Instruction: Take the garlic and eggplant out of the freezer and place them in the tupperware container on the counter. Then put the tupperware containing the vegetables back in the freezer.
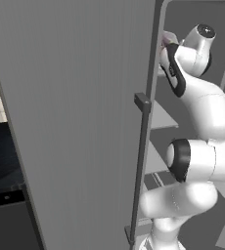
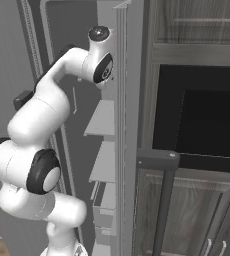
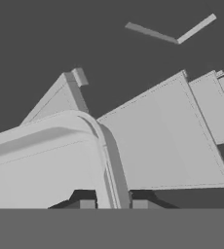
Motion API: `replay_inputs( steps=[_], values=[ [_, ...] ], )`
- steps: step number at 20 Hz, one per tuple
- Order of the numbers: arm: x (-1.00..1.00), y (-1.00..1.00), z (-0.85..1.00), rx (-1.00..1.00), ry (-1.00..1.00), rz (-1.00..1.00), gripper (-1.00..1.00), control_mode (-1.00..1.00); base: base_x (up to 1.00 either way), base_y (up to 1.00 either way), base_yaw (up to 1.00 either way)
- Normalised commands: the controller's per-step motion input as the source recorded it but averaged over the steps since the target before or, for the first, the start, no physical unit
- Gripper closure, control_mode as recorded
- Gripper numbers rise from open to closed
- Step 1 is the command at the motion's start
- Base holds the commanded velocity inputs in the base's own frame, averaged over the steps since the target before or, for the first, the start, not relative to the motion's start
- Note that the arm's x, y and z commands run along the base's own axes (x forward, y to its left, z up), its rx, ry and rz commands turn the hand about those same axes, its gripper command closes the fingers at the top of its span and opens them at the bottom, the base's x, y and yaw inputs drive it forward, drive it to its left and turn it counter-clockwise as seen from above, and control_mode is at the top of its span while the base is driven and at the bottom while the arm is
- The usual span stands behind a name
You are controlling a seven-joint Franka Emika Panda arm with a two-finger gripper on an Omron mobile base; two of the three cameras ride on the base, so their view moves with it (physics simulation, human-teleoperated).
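hand view, tool [image 3: 113, 204] pinching white rounded tupperware container [image 3: 41, 160] rim, pale freezer [image 3: 167, 141] shelves

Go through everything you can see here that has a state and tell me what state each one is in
freezer: open, pale shelves exposed.
freezer door: swung wide open, its dark bar handle facing away from the arm.
tupperware container: held at its rim, lifted in front of the freezer shelves; its contents cannot be told.
pincer: shut on the tupperware container's rim, one tip on each side.
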Motion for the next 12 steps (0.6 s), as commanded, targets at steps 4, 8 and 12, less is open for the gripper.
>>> replay_inputs(
  steps=[4,8,12],
  values=[
    [0.55,-0.01,0.0,0.0,0.0,0.06,1.0,-1.0,0.0,0.0,0.0],
    [0.59,0.0,0.0,0.0,0.0,0.04,1.0,-1.0,0.0,0.0,0.0],
    [0.59,0.0,0.0,0.0,0.0,0.03,1.0,-1.0,0.0,0.0,0.0]
  ],
)
